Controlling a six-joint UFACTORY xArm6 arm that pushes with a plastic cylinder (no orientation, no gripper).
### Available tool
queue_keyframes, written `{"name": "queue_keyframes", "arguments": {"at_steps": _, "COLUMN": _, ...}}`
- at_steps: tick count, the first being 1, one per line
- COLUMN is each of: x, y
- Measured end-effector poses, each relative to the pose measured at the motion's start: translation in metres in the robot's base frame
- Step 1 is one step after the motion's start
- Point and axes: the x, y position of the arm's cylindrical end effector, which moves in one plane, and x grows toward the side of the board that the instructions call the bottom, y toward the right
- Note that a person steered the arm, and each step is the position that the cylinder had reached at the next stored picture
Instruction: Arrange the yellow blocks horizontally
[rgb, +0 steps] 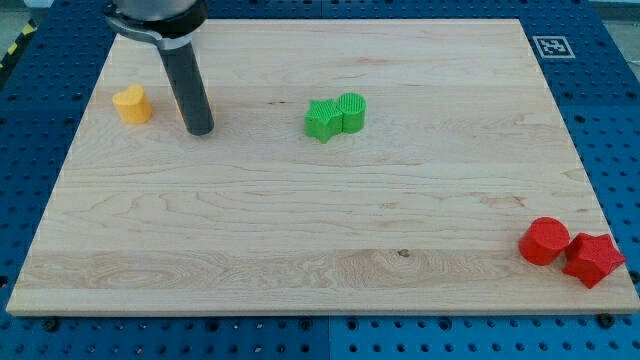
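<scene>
A yellow heart-shaped block (132, 103) lies near the board's upper left corner. My tip (200, 131) rests on the board just to the right of it and slightly lower, a small gap apart. A thin yellow-orange sliver (179, 106) shows along the rod's left edge. It looks like a second yellow block, mostly hidden behind the rod, and its shape cannot be made out.
A green star block (321, 120) and a green cylinder (351, 111) touch each other at the upper middle. A red cylinder (544, 241) and a red angular block (593, 259) sit together at the lower right corner of the wooden board (300, 230). A fiducial marker (552, 45) lies beyond the upper right corner.
</scene>
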Motion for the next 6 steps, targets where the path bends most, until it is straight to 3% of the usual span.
{"name": "queue_keyframes", "arguments": {"at_steps": 2, "x": -0.001, "y": -0.077}}
{"name": "queue_keyframes", "arguments": {"at_steps": 3, "x": -0.024, "y": -0.065}}
{"name": "queue_keyframes", "arguments": {"at_steps": 5, "x": -0.025, "y": 0.041}}
{"name": "queue_keyframes", "arguments": {"at_steps": 6, "x": -0.037, "y": 0.014}}
